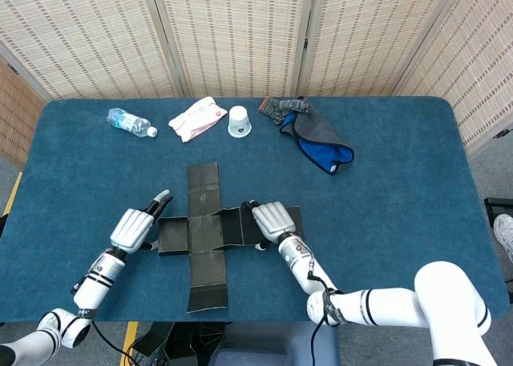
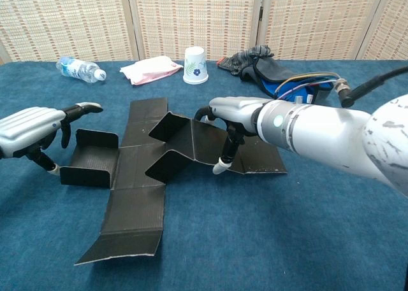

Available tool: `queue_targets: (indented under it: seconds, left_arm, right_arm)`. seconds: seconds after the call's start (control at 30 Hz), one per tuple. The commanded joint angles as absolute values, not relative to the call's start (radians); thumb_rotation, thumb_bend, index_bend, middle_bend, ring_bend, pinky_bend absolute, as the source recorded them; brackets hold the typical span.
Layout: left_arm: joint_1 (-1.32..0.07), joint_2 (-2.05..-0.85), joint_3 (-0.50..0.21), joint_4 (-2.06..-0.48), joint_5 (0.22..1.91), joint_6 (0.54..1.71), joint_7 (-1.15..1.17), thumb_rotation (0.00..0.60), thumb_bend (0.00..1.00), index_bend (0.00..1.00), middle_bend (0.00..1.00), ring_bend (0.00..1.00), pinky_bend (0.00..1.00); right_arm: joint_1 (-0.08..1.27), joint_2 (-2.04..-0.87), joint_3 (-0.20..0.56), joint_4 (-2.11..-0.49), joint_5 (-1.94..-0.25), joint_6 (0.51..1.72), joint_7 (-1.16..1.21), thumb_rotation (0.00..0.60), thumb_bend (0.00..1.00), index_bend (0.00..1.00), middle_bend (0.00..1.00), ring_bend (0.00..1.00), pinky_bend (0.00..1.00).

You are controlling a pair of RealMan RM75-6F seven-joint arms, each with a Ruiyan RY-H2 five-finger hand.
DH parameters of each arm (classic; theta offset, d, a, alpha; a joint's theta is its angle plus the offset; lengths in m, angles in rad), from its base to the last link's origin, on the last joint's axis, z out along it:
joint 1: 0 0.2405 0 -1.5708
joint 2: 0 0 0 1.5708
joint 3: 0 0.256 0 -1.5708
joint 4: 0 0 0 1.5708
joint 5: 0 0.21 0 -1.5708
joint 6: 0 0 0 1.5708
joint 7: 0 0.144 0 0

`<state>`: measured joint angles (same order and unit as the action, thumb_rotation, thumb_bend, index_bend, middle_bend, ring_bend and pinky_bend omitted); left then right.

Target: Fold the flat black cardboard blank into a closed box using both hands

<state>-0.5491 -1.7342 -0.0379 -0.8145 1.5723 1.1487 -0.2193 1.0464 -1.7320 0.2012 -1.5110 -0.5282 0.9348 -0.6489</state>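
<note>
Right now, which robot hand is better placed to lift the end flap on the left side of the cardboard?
Probably the left robot hand: it hovers beside that left flap of the black cardboard blank. The right robot hand is over the opposite side.

Plastic water bottle (image 1: 131, 122) lies on its side at the far edge of the blue table (image 1: 401, 206), well beyond the left hand. Pink-and-white wipes pack (image 1: 197, 118) next to it, white paper cup (image 1: 240, 122) upside down just beside that. Grey-and-blue cloth heap (image 1: 314, 135) far beyond the right hand. Woven folding screen (image 1: 240, 34) behind the table.
</note>
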Motion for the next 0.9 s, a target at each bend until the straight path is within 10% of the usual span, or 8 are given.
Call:
queue_targets:
  seconds: [0.03,0.9]
  left_arm:
    - [-0.554,-1.732,-0.049,-0.853,1.555,1.145,-0.248,0.6,0.07,0.0,0.0,0.51,0.67]
    - [-0.597,-1.61,-0.111,-1.172,1.426,0.982,-0.553,0.6,0.07,0.0,0.0,0.51,0.7]
  right_arm:
    - [1.044,-1.731,0.2,-1.511,-0.542,0.932,-0.638,0.6,0.19,0.22,0.28,0.79,0.89]
    - [1.094,-1.633,0.152,-1.504,-0.725,0.848,-0.668,0.6,0.19,0.26,0.3,0.79,0.91]
